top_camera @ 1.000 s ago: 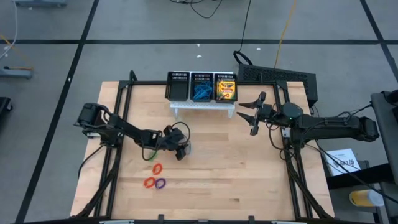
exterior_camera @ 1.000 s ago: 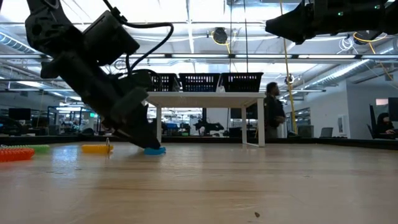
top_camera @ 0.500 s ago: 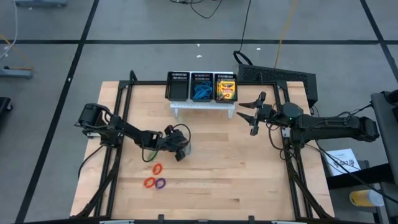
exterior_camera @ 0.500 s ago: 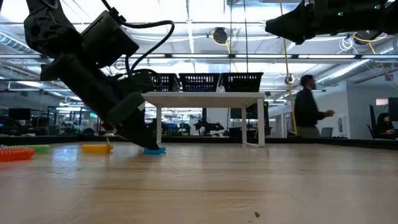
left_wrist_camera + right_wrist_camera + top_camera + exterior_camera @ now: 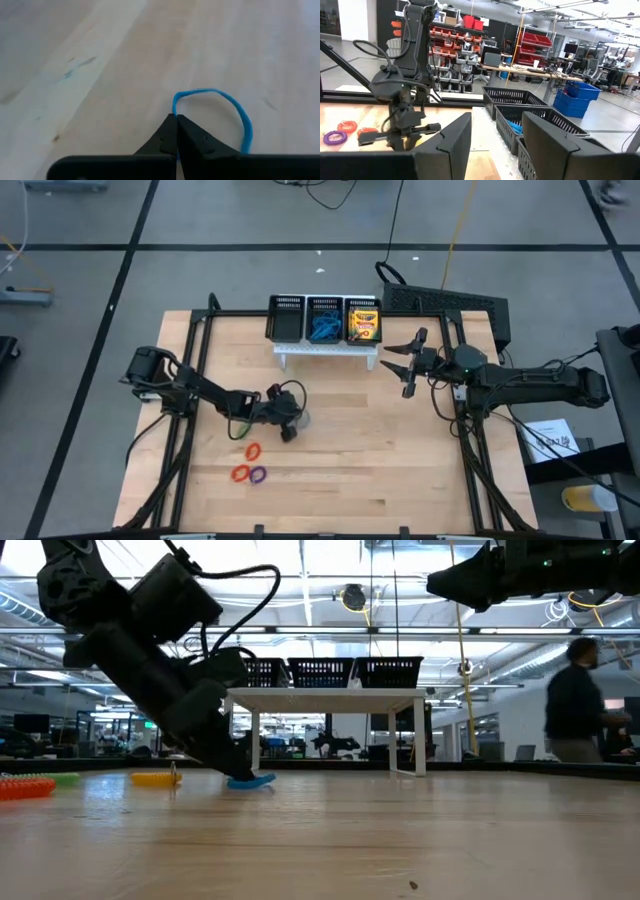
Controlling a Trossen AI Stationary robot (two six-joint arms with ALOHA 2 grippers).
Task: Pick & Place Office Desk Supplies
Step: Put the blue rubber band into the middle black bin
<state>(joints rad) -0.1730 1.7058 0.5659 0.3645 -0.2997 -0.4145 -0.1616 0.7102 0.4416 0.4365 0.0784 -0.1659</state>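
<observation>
Left fingers clenched on blue loop, low on bench, for lifting. Right fingers parted, empty, waiting near organiser.

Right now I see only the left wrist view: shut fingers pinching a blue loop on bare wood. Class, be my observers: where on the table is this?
Observer: The left gripper holds the blue loop left of centre, in front of the organiser.
Operator: Any loops nearby?
Observer: An orange loop, a red loop and a purple loop lie nearer the front edge.
Operator: The other arm?
Observer: The right gripper hovers open right of the organiser.
</observation>
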